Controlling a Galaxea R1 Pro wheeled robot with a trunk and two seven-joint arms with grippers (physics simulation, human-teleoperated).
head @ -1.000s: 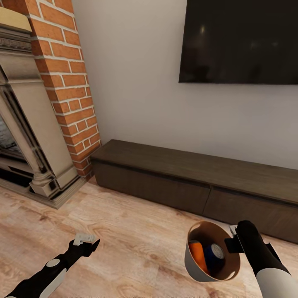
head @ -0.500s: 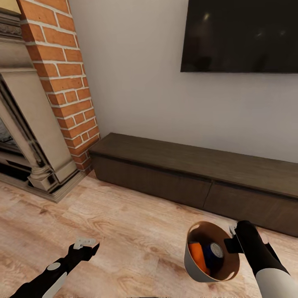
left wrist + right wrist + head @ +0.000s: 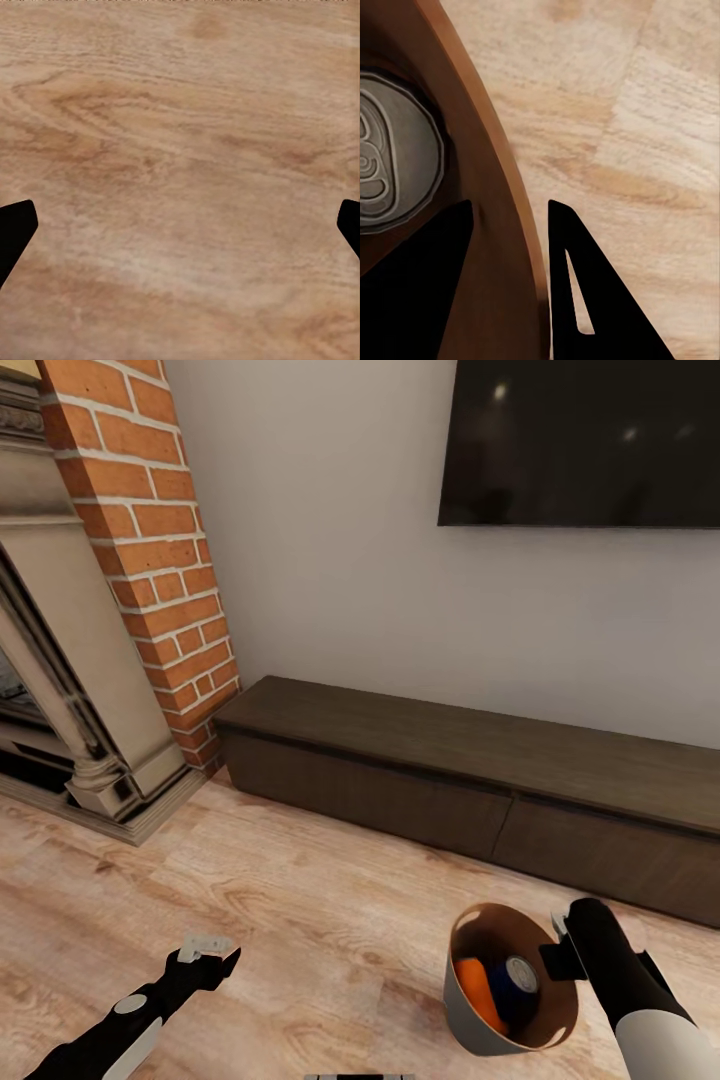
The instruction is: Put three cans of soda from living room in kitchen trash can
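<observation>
My right pincer [image 3: 556, 958] is clamped on the rim of the trash can [image 3: 470, 1025], lower right of the head frame, one finger inside the wall, one outside. An orange soda can [image 3: 478, 992] and a dark blue soda can [image 3: 519, 976] lie inside; I cannot make out a third. My left pincer [image 3: 212, 952] hangs spread wide and empty over the wood floor [image 3: 320, 920]. For the haul to the kitchen, I'd hold the bin level and turn gently, clear of the low cabinet [image 3: 470, 780].
</observation>
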